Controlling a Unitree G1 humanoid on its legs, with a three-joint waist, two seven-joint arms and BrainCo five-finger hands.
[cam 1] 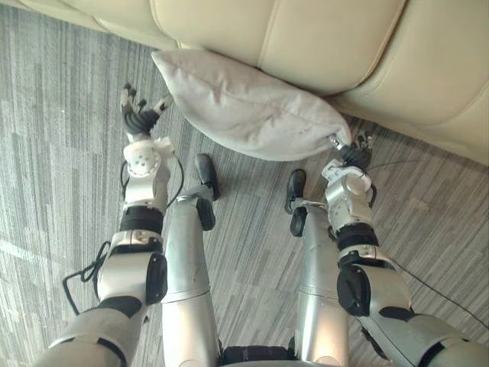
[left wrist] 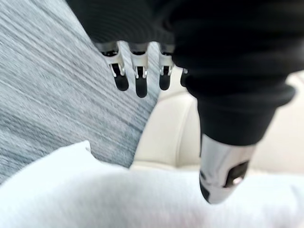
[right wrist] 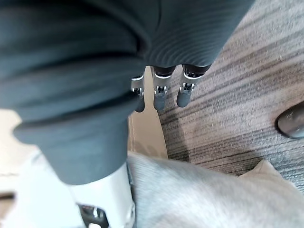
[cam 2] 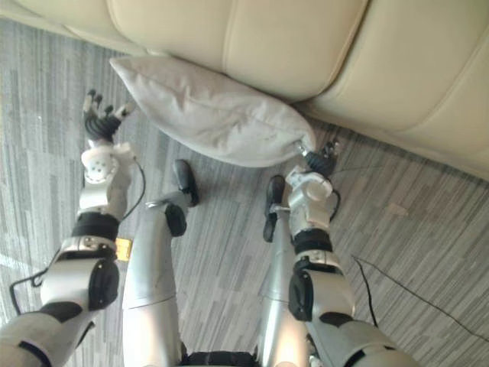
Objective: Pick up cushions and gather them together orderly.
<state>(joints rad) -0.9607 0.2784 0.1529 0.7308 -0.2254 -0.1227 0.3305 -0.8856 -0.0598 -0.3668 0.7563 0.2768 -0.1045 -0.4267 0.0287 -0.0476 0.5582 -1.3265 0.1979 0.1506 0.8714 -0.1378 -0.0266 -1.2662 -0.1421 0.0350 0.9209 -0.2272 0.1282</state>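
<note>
There it was: the pale grey cushion lay on the carpeted floor, its back edge leaning against the cream sofa behind it. The left hand hovered just beside the cushion's left corner, fingers spread and released, holding nothing. The right hand sat at the cushion's right corner, fingers straight, thumb touching fabric. One hand at each end looked like a setup for a two-handed lift.

Cream sofa on grey carpet
</note>
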